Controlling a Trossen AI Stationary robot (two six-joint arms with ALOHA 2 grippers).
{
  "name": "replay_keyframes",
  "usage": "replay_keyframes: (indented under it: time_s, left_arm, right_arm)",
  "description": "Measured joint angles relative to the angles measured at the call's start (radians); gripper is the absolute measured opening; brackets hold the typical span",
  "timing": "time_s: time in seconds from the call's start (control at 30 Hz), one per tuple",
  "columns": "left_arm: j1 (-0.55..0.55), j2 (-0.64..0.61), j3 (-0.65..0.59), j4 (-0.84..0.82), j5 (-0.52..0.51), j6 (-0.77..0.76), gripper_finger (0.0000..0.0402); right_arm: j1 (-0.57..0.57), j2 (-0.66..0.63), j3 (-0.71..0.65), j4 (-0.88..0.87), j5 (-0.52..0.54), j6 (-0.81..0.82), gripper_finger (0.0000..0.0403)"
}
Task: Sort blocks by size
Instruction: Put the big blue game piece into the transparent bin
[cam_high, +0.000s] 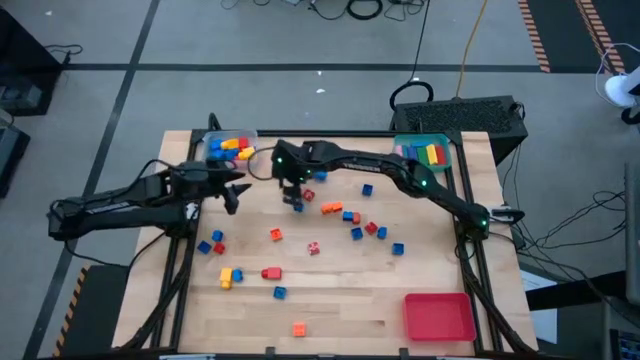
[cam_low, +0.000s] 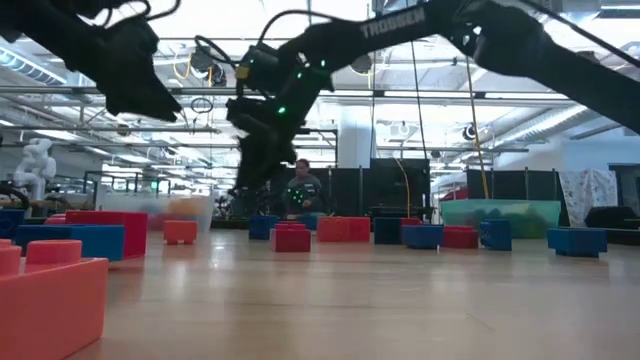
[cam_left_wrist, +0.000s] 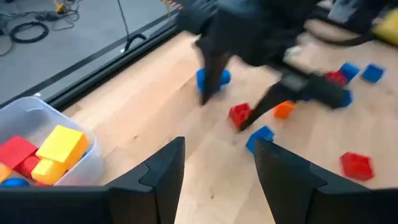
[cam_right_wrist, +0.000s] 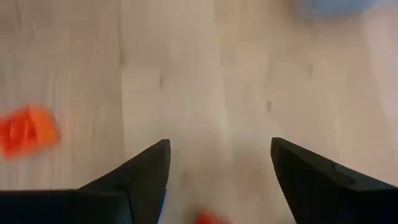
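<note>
Your right gripper (cam_high: 292, 196) hangs over the middle of the tabletop (cam_high: 340, 300) with its jaws spread and nothing between them. The blue block (cam_high: 297, 206) lies just beside it, toward the front edge; the orange block (cam_high: 331, 208) sits near, to its right. Your left gripper (cam_high: 232, 190), part open and empty, is moving farther off by the clear tray (cam_high: 214, 137).

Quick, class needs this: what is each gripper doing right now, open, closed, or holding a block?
Left gripper: open, holding nothing, near the clear tray.
Right gripper: open, empty, over the bare table.
</note>
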Motion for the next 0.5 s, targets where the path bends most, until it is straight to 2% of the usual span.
replay_keyframes:
  time_s: [0.1, 0.27, 0.5]
  left_arm:
    - [0.000, 0.074, -0.019, 0.079, -0.007, 0.059, 0.0191]
    - [0.000, 0.203, -0.045, 0.206, -0.006, 0.107, 0.0191]
    - [-0.015, 0.261, -0.046, 0.231, 0.003, 0.137, 0.0191]
  right_arm:
    - [0.011, -0.027, 0.000, -0.129, 0.048, -0.001, 0.0253]
    - [-0.005, -0.077, 0.000, -0.227, 0.171, 0.040, 0.0245]
    - [-0.087, -0.084, -0.007, -0.342, 0.168, 0.021, 0.0245]
